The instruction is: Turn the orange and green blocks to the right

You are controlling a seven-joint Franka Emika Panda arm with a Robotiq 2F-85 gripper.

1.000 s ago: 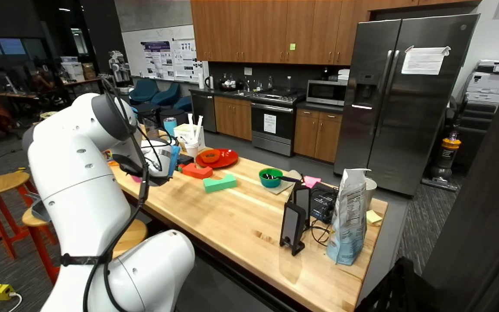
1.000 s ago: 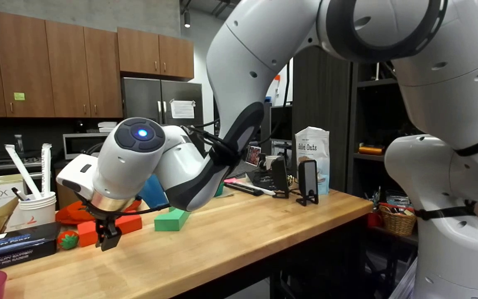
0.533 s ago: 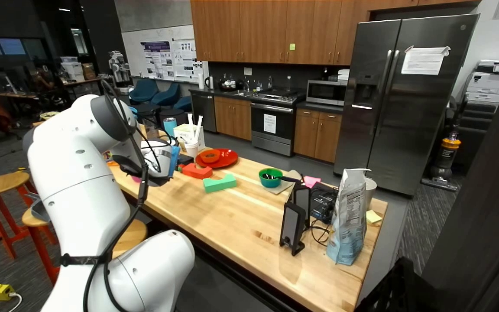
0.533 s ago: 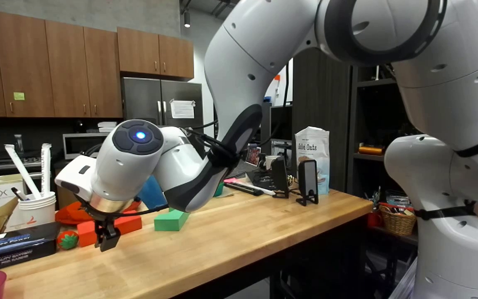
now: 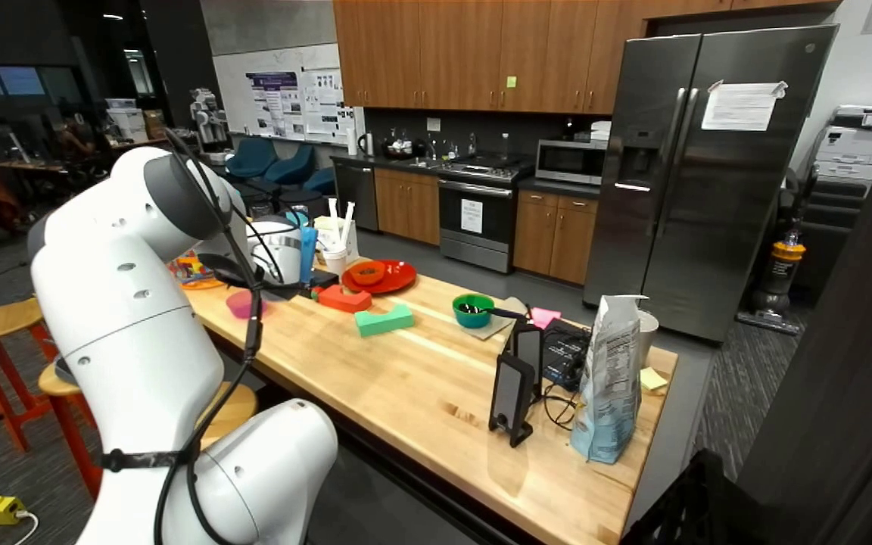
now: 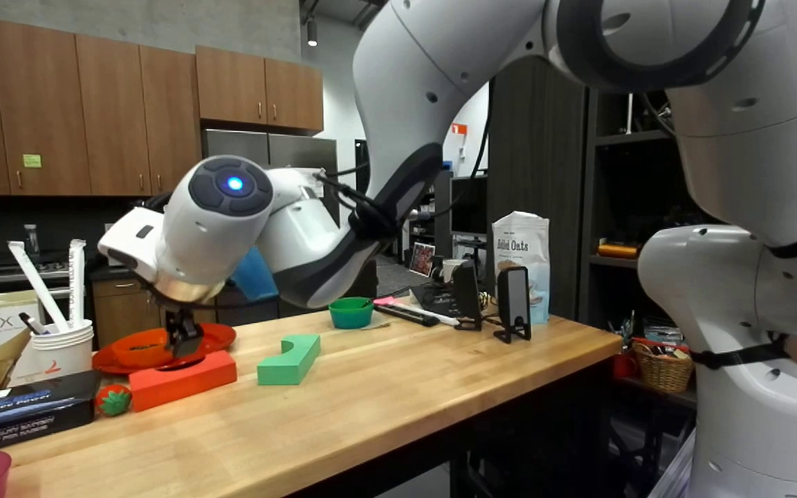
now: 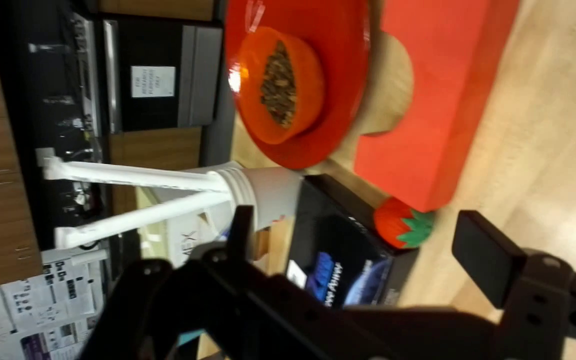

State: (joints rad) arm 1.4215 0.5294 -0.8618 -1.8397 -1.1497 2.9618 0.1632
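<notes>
The orange-red block lies flat on the table, its notch toward the red plate, in both exterior views [image 5: 345,300] [image 6: 184,382] and at the upper right of the wrist view [image 7: 438,105]. The green block lies to its right in both exterior views [image 5: 384,321] [image 6: 289,365], its notch toward the orange block's far side; it is out of the wrist view. My gripper [image 6: 182,339] hangs above and slightly behind the orange block in an exterior view, apart from it. In the wrist view the gripper's fingers [image 7: 365,242] are wide apart with nothing held between them.
A toy strawberry [image 7: 393,220] and a black box [image 7: 338,250] lie at the orange block's end. A red plate [image 6: 222,337] with an orange bowl [image 7: 313,90] sits behind it. White cups [image 6: 66,356] hold straws. A green bowl [image 6: 350,315], pink bowl [image 5: 239,304] and speakers [image 5: 510,397] stand around.
My gripper has risen from in front of the orange block to above it. The pink bowl and the green bowl show more fully. The blocks have not moved.
</notes>
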